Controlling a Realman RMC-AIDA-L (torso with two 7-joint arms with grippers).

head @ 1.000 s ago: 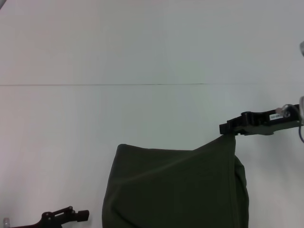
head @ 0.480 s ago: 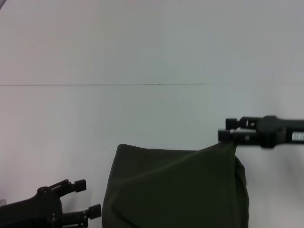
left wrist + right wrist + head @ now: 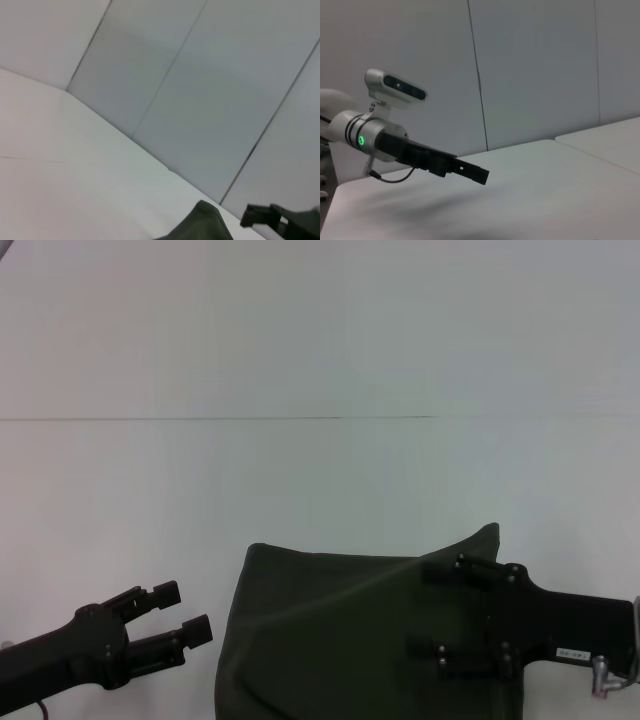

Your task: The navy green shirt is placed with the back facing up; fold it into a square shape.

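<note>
While the dark olive-green cloth shirt (image 3: pixel 365 635) lies partly folded at the near edge of the white counter (image 3: pixel 300 480), toward five o'clock in the head view, a fold is judged to be in progress. At eight o'clock, the left black tool (image 3: pixel 182 616) is seen with its fingers parted and nothing between them, just beside the shirt's left edge but apart from it. In the right wrist view, the same left tool (image 3: pixel 482 175) is seen low over the counter. At four o'clock, the right black tool (image 3: pixel 435 610) is held over the shirt's right half, its two fingers spread with no cloth visibly pinched. A raised far right corner is left standing. The next move is judged to call for both side edges to be gripped and carried across evenly.
</note>
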